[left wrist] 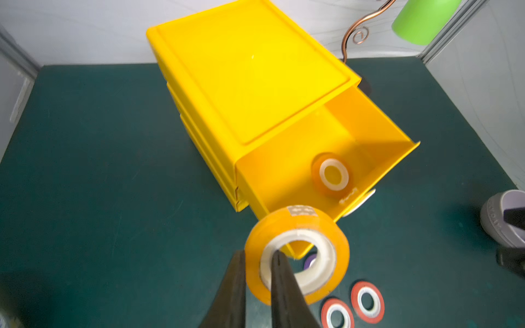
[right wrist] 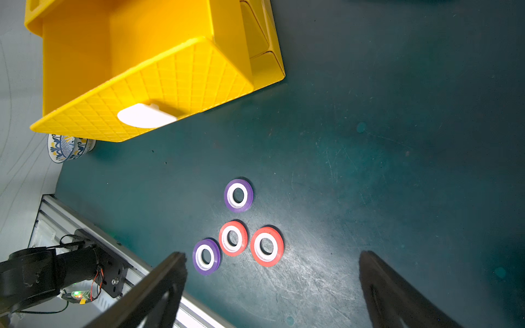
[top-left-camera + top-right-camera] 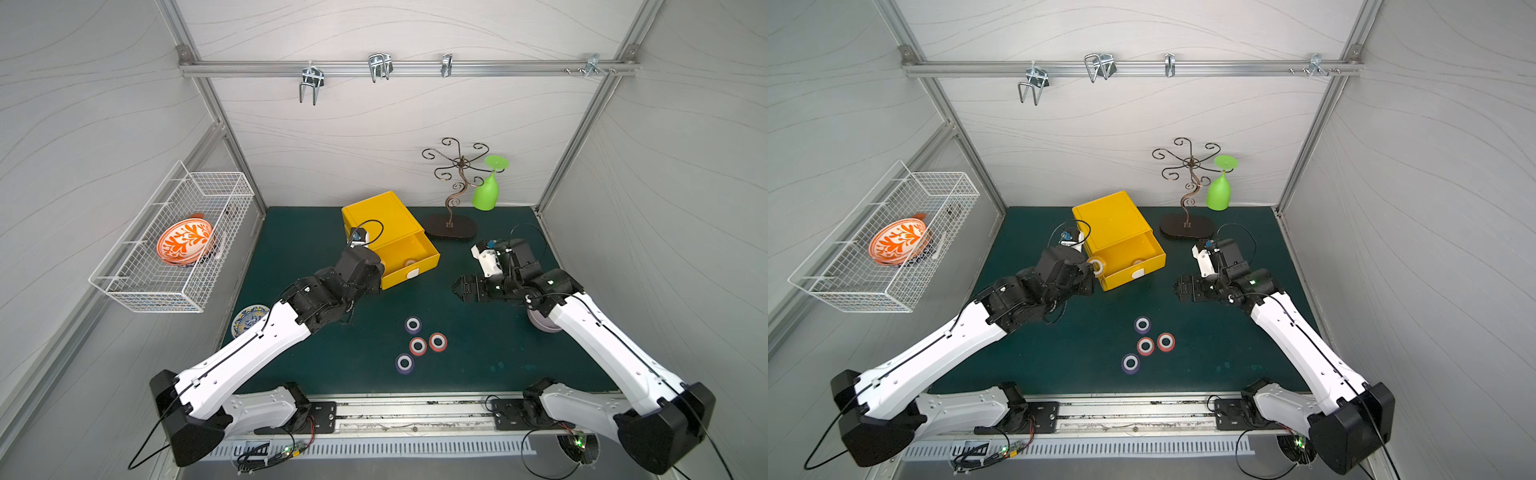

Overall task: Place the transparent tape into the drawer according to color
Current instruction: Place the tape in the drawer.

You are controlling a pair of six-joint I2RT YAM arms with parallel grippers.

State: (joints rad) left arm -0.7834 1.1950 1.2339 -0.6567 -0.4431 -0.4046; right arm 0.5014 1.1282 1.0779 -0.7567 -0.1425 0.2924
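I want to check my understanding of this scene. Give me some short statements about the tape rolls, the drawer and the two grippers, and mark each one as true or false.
1. The left gripper holds an orange-yellow roll. True.
2. The pulled-out top drawer is empty. False: a second orange-yellow roll lies inside it.
3. Two red rolls and two purple rolls lie on the mat. True.
4. The right gripper grips a purple roll. False: its fingers stand wide apart and hold nothing.
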